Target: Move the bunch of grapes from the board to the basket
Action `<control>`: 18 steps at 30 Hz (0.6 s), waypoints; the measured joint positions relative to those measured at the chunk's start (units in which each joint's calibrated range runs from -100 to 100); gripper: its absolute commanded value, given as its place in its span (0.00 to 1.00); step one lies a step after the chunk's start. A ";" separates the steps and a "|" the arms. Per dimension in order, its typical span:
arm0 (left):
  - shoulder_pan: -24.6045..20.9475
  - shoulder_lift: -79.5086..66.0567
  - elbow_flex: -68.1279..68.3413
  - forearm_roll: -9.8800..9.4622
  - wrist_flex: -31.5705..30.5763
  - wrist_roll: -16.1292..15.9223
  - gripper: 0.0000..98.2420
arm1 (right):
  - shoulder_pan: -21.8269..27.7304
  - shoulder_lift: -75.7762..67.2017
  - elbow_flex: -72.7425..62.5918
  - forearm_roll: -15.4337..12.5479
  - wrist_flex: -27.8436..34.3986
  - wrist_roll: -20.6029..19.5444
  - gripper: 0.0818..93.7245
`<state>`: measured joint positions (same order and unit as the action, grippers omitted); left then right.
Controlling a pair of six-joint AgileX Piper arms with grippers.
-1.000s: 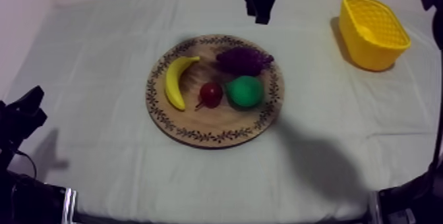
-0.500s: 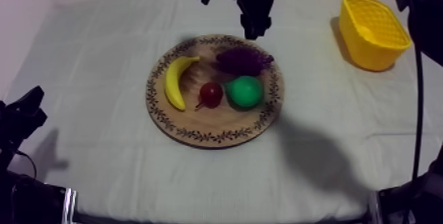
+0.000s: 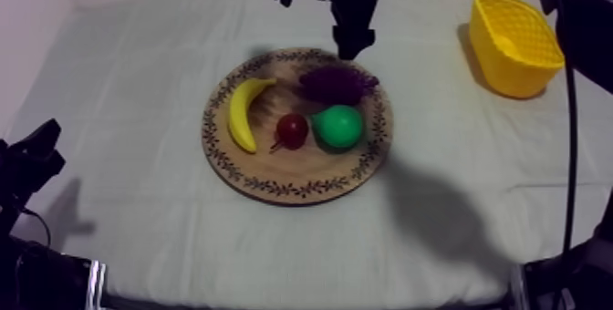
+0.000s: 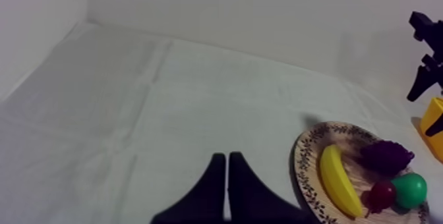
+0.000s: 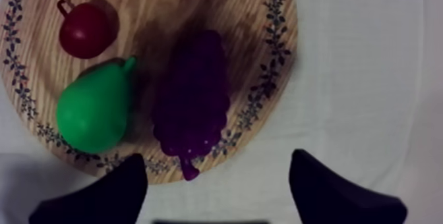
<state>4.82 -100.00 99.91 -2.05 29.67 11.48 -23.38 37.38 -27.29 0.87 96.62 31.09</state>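
While the grey-white cloth (image 3: 137,104) covered the whole table, the round wooden board (image 3: 274,175) with its patterned rim lay at about the middle of it and carried all four toy fruits. The yellow basket (image 3: 511,72) stood upright on the cloth, well apart from the board, off its right side and toward the far edge. My right gripper (image 3: 353,47) hung above the board's far rim, just beyond the grapes; seen from its own wrist, its two black fingers (image 5: 125,187) were spread wide with nothing gripped, one to each side of the bunch's tip where it met the rim. My left gripper (image 4: 227,164) sat low, well off the board's left side, its fingers pressed together into a narrow wedge over bare cloth. On the board's left part lay the banana (image 3: 242,113), curved along the rim. The bunch of grapes (image 3: 336,82), dark purple, rested on the board's far right part, not lifted. Just nearer than the grapes sat the green pear (image 3: 339,126), close to touching them. Beside the pear, between it and the banana, lay the small red fruit (image 3: 292,129).
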 measured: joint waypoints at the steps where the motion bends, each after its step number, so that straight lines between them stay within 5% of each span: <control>1: 0.00 0.00 0.00 0.00 0.00 0.00 0.00 | 0.00 0.27 0.00 -0.06 -0.20 0.00 0.66; 18: 0.00 0.00 0.00 0.00 0.00 0.00 0.00 | 0.00 7.17 1.28 -0.87 -2.08 0.39 0.64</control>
<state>4.82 -100.00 99.91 -2.05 29.67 11.48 -23.38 44.55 -26.01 0.00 94.54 31.47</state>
